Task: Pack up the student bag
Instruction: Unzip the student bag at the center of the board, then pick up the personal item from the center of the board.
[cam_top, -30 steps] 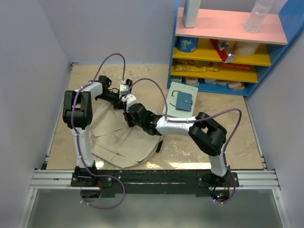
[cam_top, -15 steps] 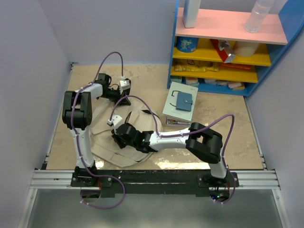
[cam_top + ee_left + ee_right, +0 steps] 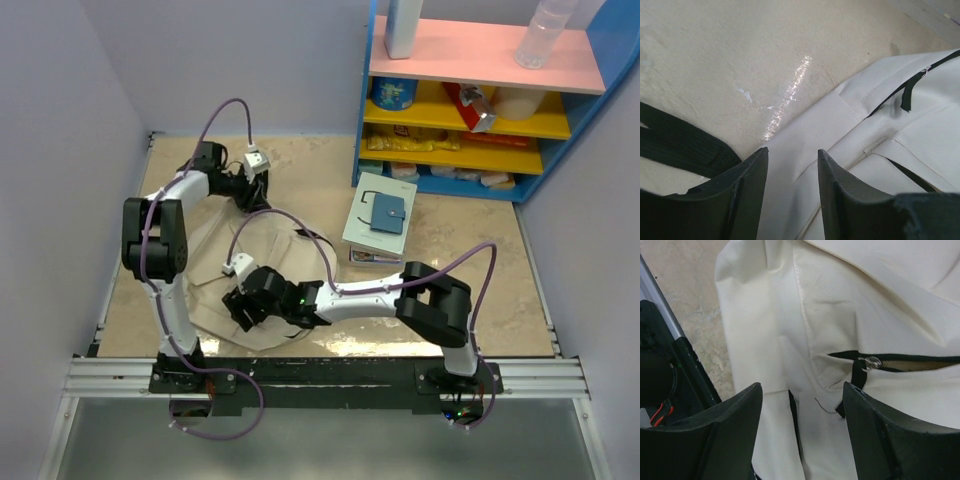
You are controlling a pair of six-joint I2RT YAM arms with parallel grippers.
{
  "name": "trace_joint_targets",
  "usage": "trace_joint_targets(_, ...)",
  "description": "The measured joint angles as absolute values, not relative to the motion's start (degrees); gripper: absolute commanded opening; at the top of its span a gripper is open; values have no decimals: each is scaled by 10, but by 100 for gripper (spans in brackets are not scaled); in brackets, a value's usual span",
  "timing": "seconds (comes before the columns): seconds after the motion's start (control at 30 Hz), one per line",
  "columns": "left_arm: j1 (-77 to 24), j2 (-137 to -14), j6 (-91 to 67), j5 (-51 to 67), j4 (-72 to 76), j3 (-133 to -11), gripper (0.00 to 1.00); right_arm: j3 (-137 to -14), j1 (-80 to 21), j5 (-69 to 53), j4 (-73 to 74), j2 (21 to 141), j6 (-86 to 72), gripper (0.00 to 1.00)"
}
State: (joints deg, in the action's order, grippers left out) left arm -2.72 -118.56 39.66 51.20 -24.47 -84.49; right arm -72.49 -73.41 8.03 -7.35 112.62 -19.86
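1. Student bag (image 3: 205, 285): top view, middle hidden under right arm (image 3: 360, 295). Left wrist view, cropped at right and bottom; right wrist view, at top and right.
2. Black strap (image 3: 677, 145): runs off left edge.
3. Shelf unit (image 3: 366, 110): cropped at top and right; packet labels unreadable.
4. Clear bottle (image 3: 545, 35): top cut off.
5. Book stack (image 3: 372, 235): lower book mostly covered.

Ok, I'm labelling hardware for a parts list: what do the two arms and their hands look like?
Both the left arm and right arm have white links, chunky black joints and a looping purple cable. The left hand and right hand are plain matte black.
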Motion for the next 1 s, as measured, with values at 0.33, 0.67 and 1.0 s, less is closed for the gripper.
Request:
trace_joint_targets(0.33,-8,-1057,378,507,-300,-831,50,-635,-651,76,-89,989,-223,58)
trace_joint_targets(0.67,-57,-990,336,487,-274,-686,49,-684,-599,134,-71,1058,-264,52)
trace_joint_targets(1.0,-58,-945,329,474,-249,-592,49,-686,-604,174,-45,1084,-281,52)
